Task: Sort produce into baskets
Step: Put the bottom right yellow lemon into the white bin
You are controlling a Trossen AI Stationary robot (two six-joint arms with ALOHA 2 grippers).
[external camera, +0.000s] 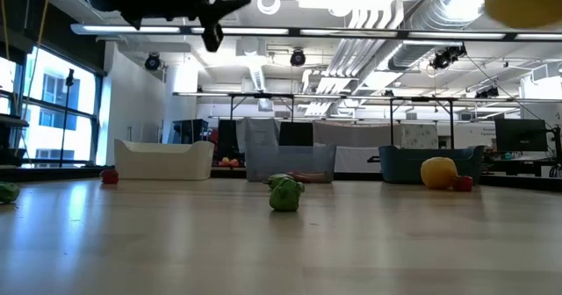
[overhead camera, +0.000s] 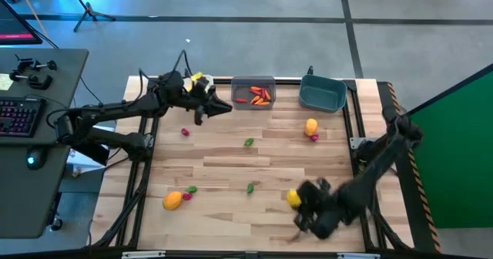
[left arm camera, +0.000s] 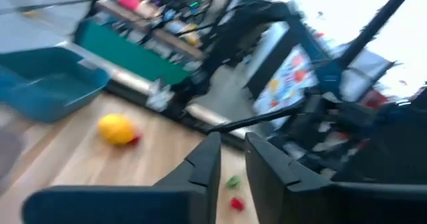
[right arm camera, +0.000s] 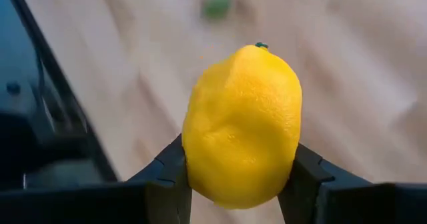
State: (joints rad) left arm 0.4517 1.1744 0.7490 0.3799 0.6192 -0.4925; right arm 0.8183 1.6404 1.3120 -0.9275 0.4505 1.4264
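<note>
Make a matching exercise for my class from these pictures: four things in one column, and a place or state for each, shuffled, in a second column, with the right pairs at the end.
Things
1. lemon
2. grey bin
3. teal bin
4. left gripper

Places or states
A. holds orange-red pieces
B. clamped between the right gripper's fingers
C. stands nearest the table's far right corner
D. empty, fingers nearly shut, raised beside the grey bin

Pairs: 1-B, 2-A, 3-C, 4-D
</note>
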